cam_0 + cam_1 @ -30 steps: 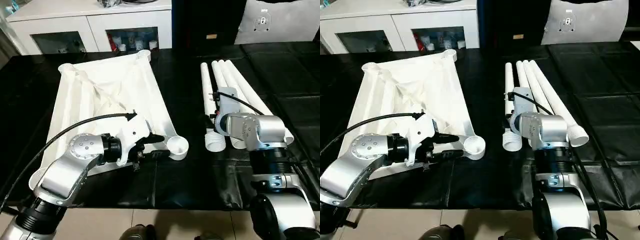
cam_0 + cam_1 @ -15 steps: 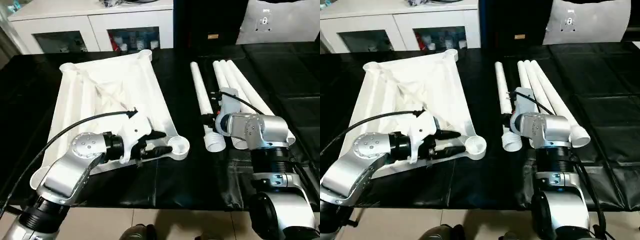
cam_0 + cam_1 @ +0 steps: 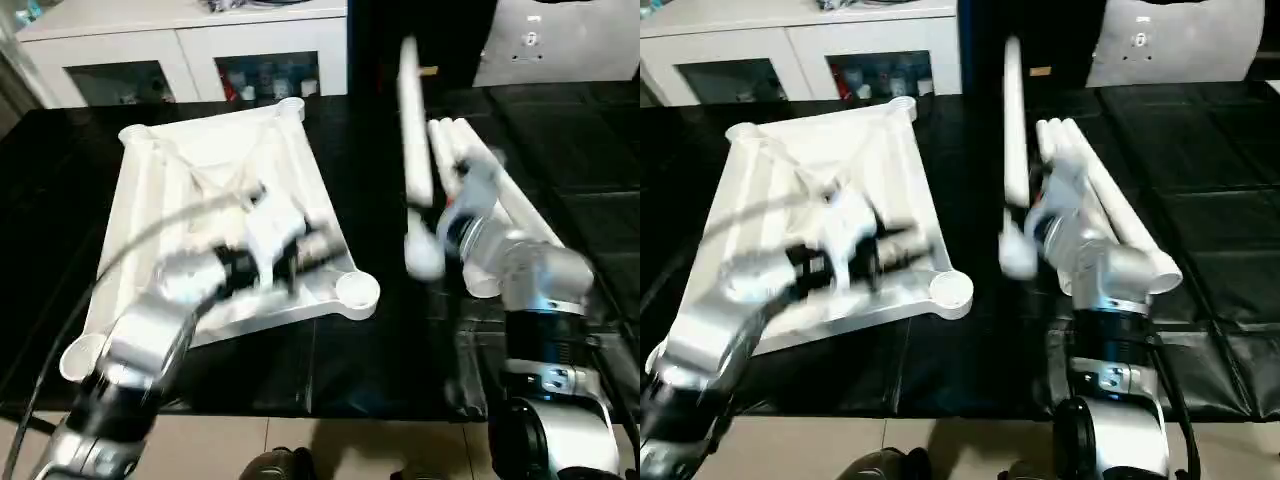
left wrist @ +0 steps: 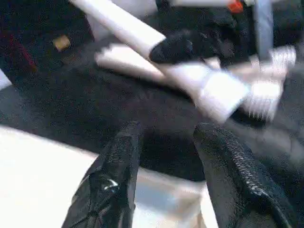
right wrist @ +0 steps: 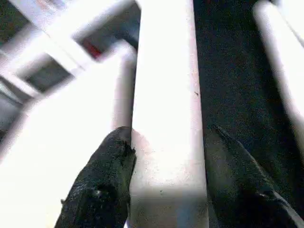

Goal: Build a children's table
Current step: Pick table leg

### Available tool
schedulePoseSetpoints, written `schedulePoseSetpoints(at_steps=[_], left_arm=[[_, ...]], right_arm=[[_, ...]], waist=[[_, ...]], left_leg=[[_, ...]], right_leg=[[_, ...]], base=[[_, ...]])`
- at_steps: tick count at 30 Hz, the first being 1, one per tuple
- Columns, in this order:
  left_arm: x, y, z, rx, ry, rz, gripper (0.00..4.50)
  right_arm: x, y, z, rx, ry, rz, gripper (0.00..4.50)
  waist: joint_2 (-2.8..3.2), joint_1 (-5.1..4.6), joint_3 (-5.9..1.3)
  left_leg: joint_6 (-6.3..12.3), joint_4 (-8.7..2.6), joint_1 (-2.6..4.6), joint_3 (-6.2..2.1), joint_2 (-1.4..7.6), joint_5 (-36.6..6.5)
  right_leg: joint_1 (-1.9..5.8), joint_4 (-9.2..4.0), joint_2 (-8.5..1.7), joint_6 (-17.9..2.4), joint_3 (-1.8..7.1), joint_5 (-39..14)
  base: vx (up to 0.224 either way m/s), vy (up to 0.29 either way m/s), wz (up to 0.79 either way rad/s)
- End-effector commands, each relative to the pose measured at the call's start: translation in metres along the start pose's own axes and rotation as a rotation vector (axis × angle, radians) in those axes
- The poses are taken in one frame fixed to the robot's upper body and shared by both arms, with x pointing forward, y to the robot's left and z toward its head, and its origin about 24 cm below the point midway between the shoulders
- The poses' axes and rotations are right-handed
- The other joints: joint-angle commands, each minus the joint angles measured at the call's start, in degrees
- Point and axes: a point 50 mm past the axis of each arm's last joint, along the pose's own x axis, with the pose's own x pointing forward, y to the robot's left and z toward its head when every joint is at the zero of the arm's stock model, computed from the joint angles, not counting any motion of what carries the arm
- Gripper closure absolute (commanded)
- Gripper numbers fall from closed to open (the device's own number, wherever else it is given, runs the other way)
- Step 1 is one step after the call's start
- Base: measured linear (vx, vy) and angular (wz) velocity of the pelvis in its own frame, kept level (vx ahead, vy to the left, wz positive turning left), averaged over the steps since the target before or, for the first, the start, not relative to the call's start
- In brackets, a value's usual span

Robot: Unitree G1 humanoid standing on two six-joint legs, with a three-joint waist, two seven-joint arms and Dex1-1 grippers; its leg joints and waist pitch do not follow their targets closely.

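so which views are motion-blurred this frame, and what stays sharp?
Left eye view: left gripper and the raised leg in the right gripper smear; tabletop and cabinet stay crisp. Right eye view: the same. Left wrist view: own fingers sharp, leg's threaded end streaked. Right wrist view: held leg sharp, background smeared.

Bare black table cover [image 3: 380, 340] open between the upturned white ribbed table top [image 3: 200, 190] on the left and the white tubular legs [image 3: 500, 190] lying right, one lifted white leg [image 3: 412, 140] crossing above this gap, near strip free
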Motion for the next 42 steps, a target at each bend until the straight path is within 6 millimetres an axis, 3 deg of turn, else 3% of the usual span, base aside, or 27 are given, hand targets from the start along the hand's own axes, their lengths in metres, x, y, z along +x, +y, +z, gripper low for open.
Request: schedulePoseSetpoints(at_steps=[1,3,4,9,13,15,18,19,20,21,22,25,26,27,28,29,30,31,32,33,34,35,36,37,38,42], left_arm=[[0.004,0.009,0.014,-0.146,-0.092,0.051,2.03],[0.006,0.010,0.018,-0.181,-0.121,0.053,1.89],[0.009,0.010,0.026,-0.231,-0.173,0.043,1.82],[0.020,0.003,0.054,-0.418,-0.314,-0.037,1.79],[0.028,0.000,0.066,-0.589,-0.371,-0.096,1.79],[0.030,-0.001,0.067,-0.591,-0.365,-0.100,1.79],[0.030,-0.001,0.068,-0.602,-0.358,-0.105,1.79],[0.030,-0.001,0.068,-0.608,-0.360,-0.108,1.79],[0.029,-0.002,0.069,-0.620,-0.366,-0.114,1.79],[0.029,-0.003,0.072,-0.637,-0.383,-0.122,1.79],[0.028,-0.004,0.073,-0.652,-0.395,-0.128,1.79],[0.028,-0.008,0.076,-0.660,-0.395,-0.136,1.79],[0.029,-0.008,0.076,-0.655,-0.390,-0.134,1.79],[0.028,-0.009,0.078,-0.650,-0.401,-0.158,1.79],[0.028,-0.009,0.078,-0.650,-0.401,-0.158,1.79],[0.027,-0.009,0.079,-0.652,-0.407,-0.171,1.79],[0.028,-0.010,0.077,-0.633,-0.389,-0.178,2.14],[0.028,-0.010,0.076,-0.625,-0.381,-0.179,2.30],[0.030,-0.012,0.075,-0.610,-0.366,-0.178,2.36],[0.031,-0.012,0.071,-0.575,-0.345,-0.156,2.37],[0.031,-0.012,0.070,-0.560,-0.344,-0.141,2.37],[0.032,-0.011,0.066,-0.537,-0.338,-0.096,2.62],[0.033,-0.011,0.065,-0.528,-0.331,-0.080,2.62],[0.033,-0.010,0.063,-0.516,-0.323,-0.057,2.61],[0.035,-0.011,0.060,-0.491,-0.315,-0.021,2.67],[0.035,-0.012,0.061,-0.453,-0.343,0.034,2.72]], right_arm=[[-0.011,0.010,0.005,0.066,-0.107,0.196,2.64],[-0.014,0.011,0.006,0.079,-0.129,0.237,2.64],[-0.020,0.013,0.005,0.089,-0.146,0.297,2.64],[-0.043,0.019,-0.001,0.083,-0.147,0.491,2.65],[-0.055,0.032,-0.004,0.053,-0.132,0.618,2.65],[-0.058,0.037,-0.005,0.048,-0.124,0.667,2.65],[-0.060,0.041,-0.007,0.045,-0.116,0.706,2.65],[-0.061,0.042,-0.007,0.044,-0.114,0.713,2.65],[-0.061,0.043,-0.007,0.042,-0.110,0.724,2.65],[-0.063,0.045,-0.008,0.036,-0.097,0.749,2.65],[-0.064,0.045,-0.009,0.033,-0.092,0.760,2.65],[-0.065,0.044,-0.010,-0.013,-0.081,0.748,2.65],[-0.063,0.044,-0.010,-0.043,-0.082,0.727,2.65],[-0.059,0.047,-0.007,-0.105,-0.103,0.701,2.65],[-0.059,0.047,-0.007,-0.105,-0.103,0.701,2.65],[-0.058,0.048,-0.005,-0.126,-0.114,0.693,2.65],[-0.054,0.049,-0.005,-0.161,-0.127,0.656,2.65],[-0.053,0.049,-0.005,-0.176,-0.132,0.640,2.65],[-0.051,0.048,-0.006,-0.202,-0.138,0.612,2.65],[-0.050,0.051,-0.008,-0.218,-0.147,0.606,2.65],[-0.050,0.052,-0.010,-0.245,-0.154,0.589,2.65],[-0.049,0.056,-0.014,-0.290,-0.166,0.575,2.66],[-0.049,0.057,-0.014,-0.308,-0.170,0.569,2.66],[-0.049,0.058,-0.016,-0.332,-0.176,0.562,2.67],[-0.050,0.064,-0.018,-0.351,-0.205,0.567,2.67],[-0.047,0.069,-0.026,-0.429,-0.233,0.543,2.67]], waist=[[0.17,-0.15,-4.06],[-0.24,0.38,-4.13],[-0.05,0.36,-4.15],[-0.52,0.38,-3.83],[-0.75,0.32,-3.36],[-1.34,0.17,-2.92],[-1.21,0.13,-2.89],[-1.60,0.09,-2.79],[-1.25,0.26,-2.83],[-1.61,0.21,-2.70],[-1.45,0.31,-2.70],[-1.83,0.64,-3.00],[-1.24,0.84,-3.37],[-0.43,0.87,-3.17],[-0.92,0.72,-3.16],[-0.96,0.64,-2.94],[-0.54,0.59,-2.29],[-0.08,0.75,-2.44],[-0.29,0.53,-2.39],[0.41,0.49,-2.26],[0.11,0.45,-2.22],[0.65,0.31,-2.15],[0.62,0.09,-2.29],[1.05,0.07,-2.60],[0.98,0.01,-2.82],[0.64,-0.26,-3.42]], left_leg=[[2.50,-3.53,2.18,-2.81,6.38,-10.20],[4.05,-3.18,1.78,-2.88,6.42,-8.89],[4.50,-3.17,1.71,-2.95,6.35,-8.08],[6.72,-3.03,1.64,-2.88,6.41,-7.91],[6.66,-3.03,1.35,-2.98,6.33,-8.74],[6.93,-3.27,1.05,-3.10,6.19,-9.56],[5.98,-3.44,1.28,-3.13,6.28,-10.36],[5.83,-3.49,1.29,-3.06,6.29,-10.38],[5.60,-3.53,1.26,-3.17,6.35,-10.15],[5.64,-3.68,1.21,-3.20,6.46,-9.82],[5.78,-3.67,1.17,-3.27,6.51,-9.55],[6.99,-3.56,1.18,-3.22,6.62,-7.22],[7.25,-3.43,1.19,-3.32,6.66,-6.29],[7.25,-3.47,1.18,-3.42,6.76,-6.10],[7.06,-3.66,1.29,-3.38,6.81,-6.80],[6.89,-3.68,1.19,-3.30,6.72,-7.52],[6.66,-3.73,1.02,-3.18,6.54,-8.30],[6.23,-3.67,1.14,-3.24,6.54,-8.96],[5.83,-3.78,1.10,-3.32,6.53,-9.31],[5.71,-3.70,1.05,-3.38,6.54,-9.18],[5.84,-3.91,1.14,-3.36,6.60,-9.71],[5.38,-3.99,1.27,-3.42,6.77,-10.22],[5.51,-3.93,1.19,-3.49,6.85,-8.97],[5.89,-3.75,1.27,-3.46,6.83,-7.92],[7.99,-3.34,1.02,-3.40,6.80,-4.46],[11.98,-2.51,0.72,-3.37,6.85,0.63]], right_leg=[[1.87,-3.85,-5.91,-14.62,2.69,5.29],[2.27,-3.92,-6.45,-15.57,2.70,6.64],[2.15,-3.77,-6.29,-15.59,2.57,6.90],[1.93,-4.15,-6.24,-15.57,2.54,4.21],[1.65,-4.59,-6.24,-15.06,2.62,0.21],[1.52,-5.11,-6.17,-14.13,2.64,-2.99],[1.21,-5.51,-6.09,-12.73,2.78,-6.49],[1.19,-5.53,-6.09,-12.75,2.79,-6.49],[1.16,-5.51,-6.15,-12.60,2.82,-6.72],[1.05,-5.45,-6.04,-12.58,2.79,-5.62],[1.08,-5.34,-6.11,-12.73,2.81,-5.02],[1.13,-5.01,-6.26,-13.59,2.72,-0.56],[1.30,-4.75,-6.29,-13.65,2.64,0.84],[1.04,-4.60,-6.18,-13.39,2.59,2.00],[0.91,-4.80,-5.93,-13.21,2.49,1.88],[1.05,-4.74,-6.17,-13.50,2.66,2.35],[0.85,-4.97,-6.33,-13.59,2.80,1.72],[0.86,-5.10,-6.35,-13.28,2.78,0.82],[1.17,-5.02,-6.28,-13.03,2.80,0.47],[1.19,-4.95,-6.34,-12.83,2.82,0.27],[1.05,-5.36,-6.16,-12.46,2.80,-0.46],[1.03,-5.39,-6.10,-11.95,2.79,-0.45],[1.34,-5.00,-6.08,-11.83,2.74,1.69],[1.45,-4.65,-6.15,-12.14,2.71,3.22],[1.46,-4.24,-6.25,-12.28,2.63,7.58],[1.43,-3.38,-6.29,-12.80,2.25,13.47]], base=[[0.000,0.000,0.00],[0.000,0.000,0.00],[0.000,0.000,0.00],[0.000,0.000,0.00],[0.000,0.000,0.00],[0.000,0.000,0.00],[0.000,0.000,0.00],[0.000,0.000,0.00],[0.000,0.000,0.00],[0.000,0.000,0.00],[0.000,0.000,0.00],[0.000,0.000,0.00],[0.000,0.000,0.00],[0.000,0.000,0.00],[0.000,0.000,0.00],[0.000,0.000,0.00],[0.000,0.000,0.00],[0.000,0.000,0.00],[0.000,0.000,0.00],[0.000,0.000,0.00],[0.000,0.000,0.00],[0.000,0.000,0.00],[0.000,0.000,0.00],[0.000,0.000,0.00],[0.000,0.000,0.00],[0.000,0.000,0.00]])
